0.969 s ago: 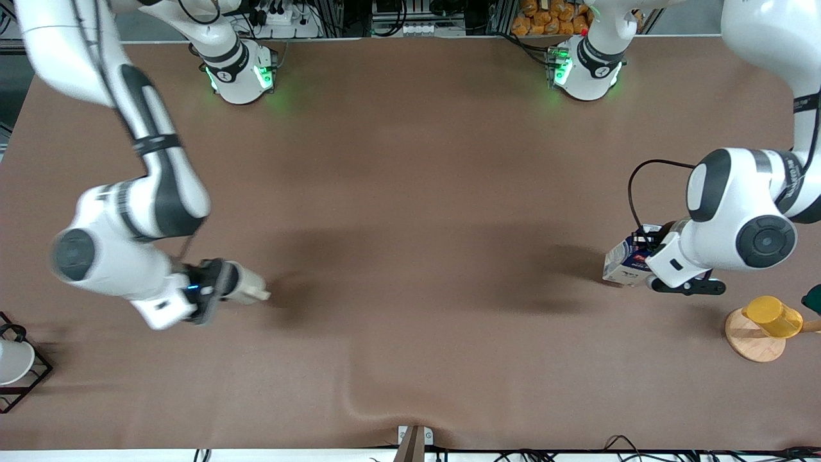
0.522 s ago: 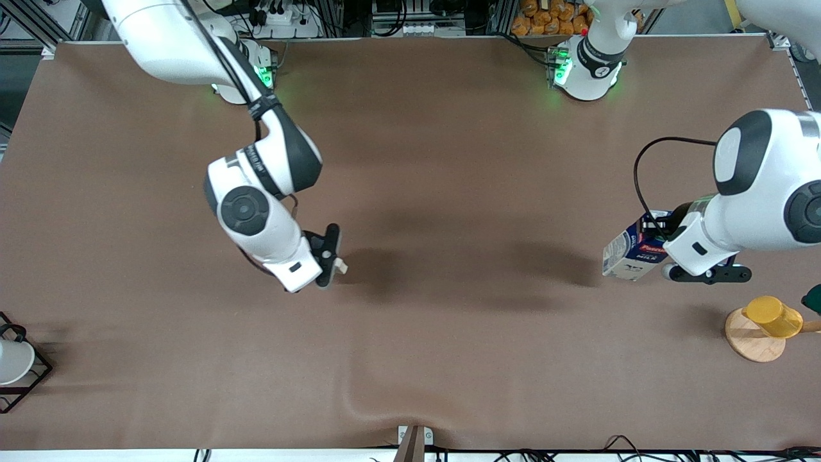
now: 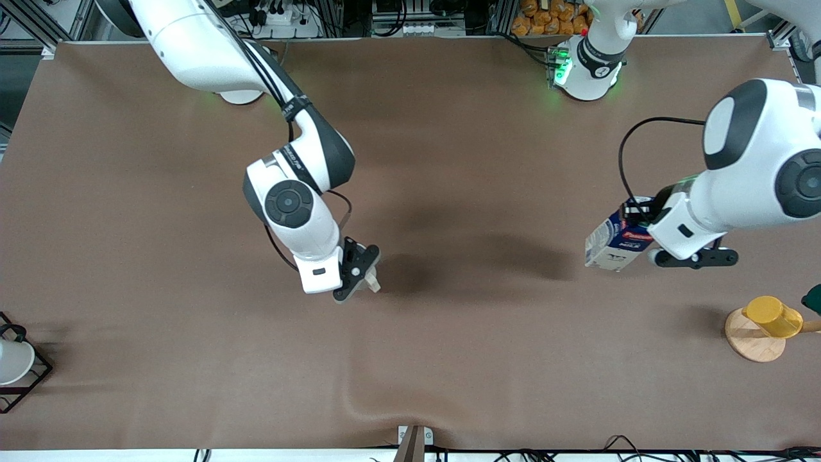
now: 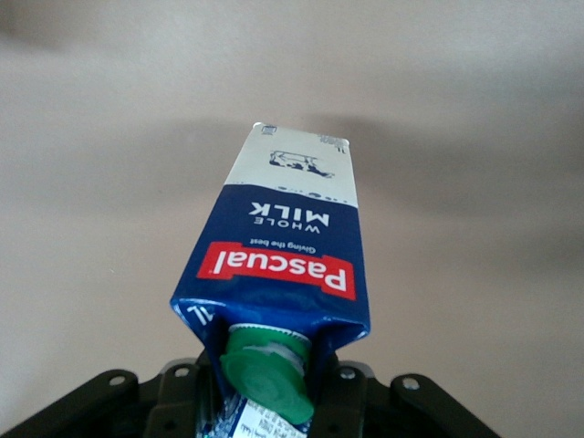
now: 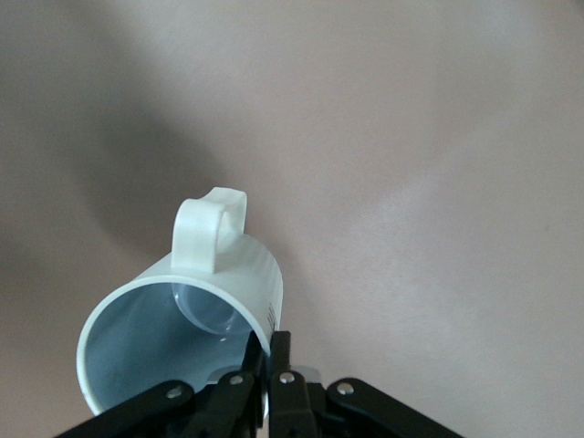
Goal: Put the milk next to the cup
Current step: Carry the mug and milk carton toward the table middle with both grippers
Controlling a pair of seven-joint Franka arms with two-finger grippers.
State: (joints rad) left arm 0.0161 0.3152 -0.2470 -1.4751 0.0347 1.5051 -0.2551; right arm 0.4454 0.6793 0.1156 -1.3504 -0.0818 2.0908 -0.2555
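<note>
The milk (image 3: 609, 246) is a dark blue and white carton with a red band and a green cap (image 4: 266, 370). My left gripper (image 3: 640, 224) is shut on its gabled top and holds it tilted over the table toward the left arm's end. In the left wrist view the milk (image 4: 278, 246) points away from the left gripper (image 4: 269, 394). My right gripper (image 3: 359, 266) is shut on the rim of the cream-white cup (image 3: 372, 280) over the middle of the table. The right wrist view shows the cup (image 5: 182, 319), its grey inside and handle, with the right gripper (image 5: 272, 351) pinching its wall.
A yellow cup (image 3: 773, 316) rests on a round wooden stand (image 3: 750, 343) at the left arm's end. A white cup in a black wire rack (image 3: 13, 362) sits at the right arm's end. The brown table cover (image 3: 449, 160) has a wrinkle (image 3: 359, 401) near the front camera.
The right arm has carried the cup from the right arm's end toward the middle of the table. The left gripper has moved the milk a little toward the middle.
</note>
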